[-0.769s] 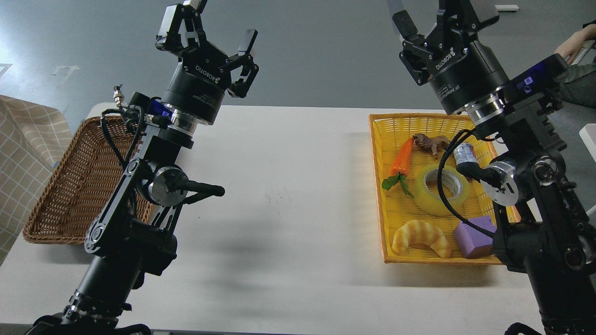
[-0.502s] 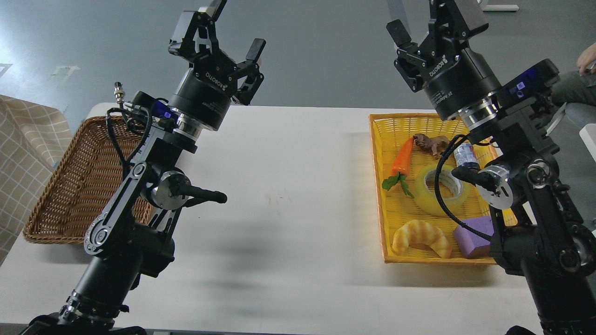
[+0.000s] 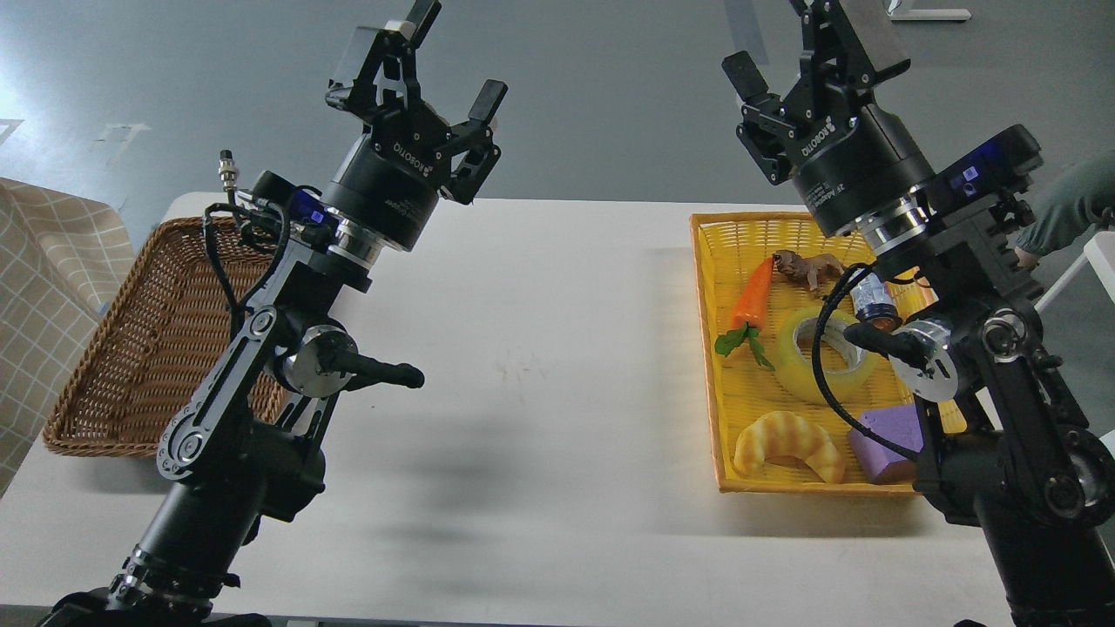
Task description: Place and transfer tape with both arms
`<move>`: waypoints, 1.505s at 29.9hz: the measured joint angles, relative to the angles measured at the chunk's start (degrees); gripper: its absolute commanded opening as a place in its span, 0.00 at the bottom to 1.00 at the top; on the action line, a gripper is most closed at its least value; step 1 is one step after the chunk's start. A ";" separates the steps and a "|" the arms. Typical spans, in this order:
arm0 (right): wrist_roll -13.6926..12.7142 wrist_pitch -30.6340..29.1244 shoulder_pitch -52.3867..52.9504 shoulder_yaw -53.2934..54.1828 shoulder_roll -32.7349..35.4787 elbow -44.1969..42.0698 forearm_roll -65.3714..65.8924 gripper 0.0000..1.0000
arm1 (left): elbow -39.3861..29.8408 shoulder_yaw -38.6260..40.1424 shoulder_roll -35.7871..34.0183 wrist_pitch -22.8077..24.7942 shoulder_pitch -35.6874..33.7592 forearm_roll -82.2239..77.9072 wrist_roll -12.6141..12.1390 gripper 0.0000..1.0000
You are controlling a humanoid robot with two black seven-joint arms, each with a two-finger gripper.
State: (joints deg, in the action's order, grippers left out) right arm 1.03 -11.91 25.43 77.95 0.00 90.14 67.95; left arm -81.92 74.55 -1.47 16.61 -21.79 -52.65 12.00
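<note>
The tape, a translucent yellow roll with a pale core, lies flat in the yellow basket on the right of the white table, partly behind my right arm's cable. My left gripper is open and empty, raised high above the table's far left part. My right gripper is open and empty, raised above the basket's far edge; its upper finger runs out of view at the top.
The yellow basket also holds a toy carrot, a brown animal figure, a small can, a croissant and a purple cube. A brown wicker basket stands at the left. A person partly shows at the right.
</note>
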 measured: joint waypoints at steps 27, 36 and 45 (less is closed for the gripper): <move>0.20 -0.39 -2.44 -0.63 0.00 1.36 -0.11 1.00 | -0.58 0.20 -0.14 1.08 0.76 -0.08 0.14 0.98; 0.20 -0.31 -2.27 -0.28 0.00 1.39 -0.11 1.00 | -0.61 0.41 -0.03 1.74 0.78 -0.09 -0.05 0.98; 0.20 -0.30 -2.15 -0.10 0.00 1.45 -0.11 1.00 | -0.69 0.59 -0.45 1.84 0.78 -0.08 -0.12 0.98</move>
State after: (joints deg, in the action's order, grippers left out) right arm 1.23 -12.22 23.28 77.86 0.00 91.58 67.85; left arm -82.61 75.14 -1.92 18.45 -21.01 -52.73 11.88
